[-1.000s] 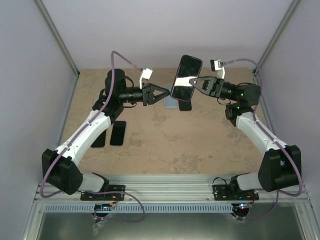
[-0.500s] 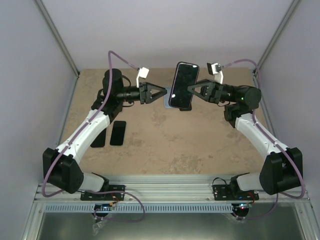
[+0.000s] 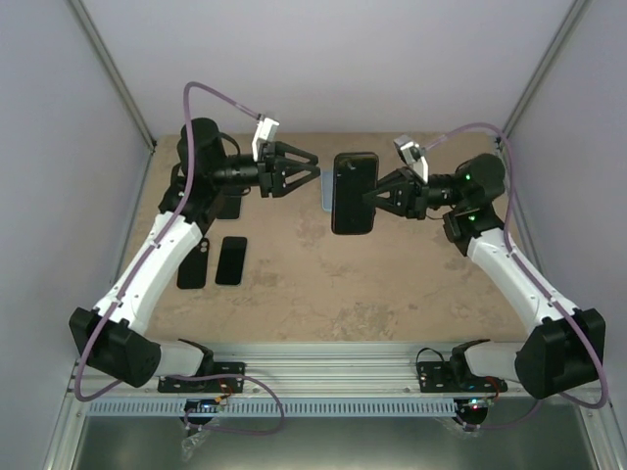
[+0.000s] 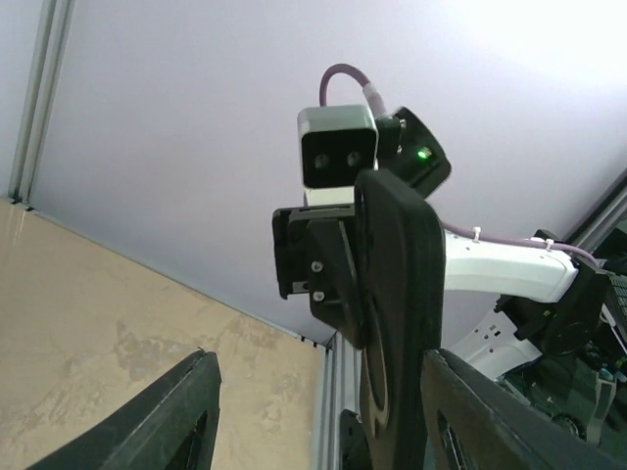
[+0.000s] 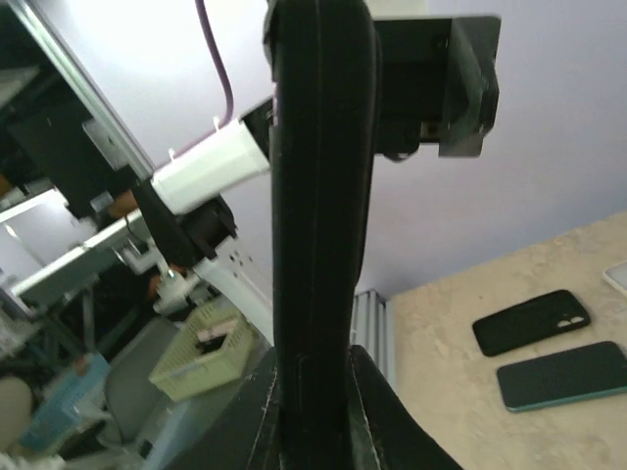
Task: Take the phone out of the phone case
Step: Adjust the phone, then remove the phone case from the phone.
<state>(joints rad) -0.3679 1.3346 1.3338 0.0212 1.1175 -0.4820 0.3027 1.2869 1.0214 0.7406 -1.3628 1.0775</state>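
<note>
At frame centre, the right pincer (image 3: 371,199) grips the cased phone (image 3: 354,191) above the counter (image 3: 323,284). The left pincer (image 3: 309,171) stands open just left, apart.

The phone case (image 3: 354,193) hides most of a pale blue thing (image 3: 324,192) behind it.
</note>
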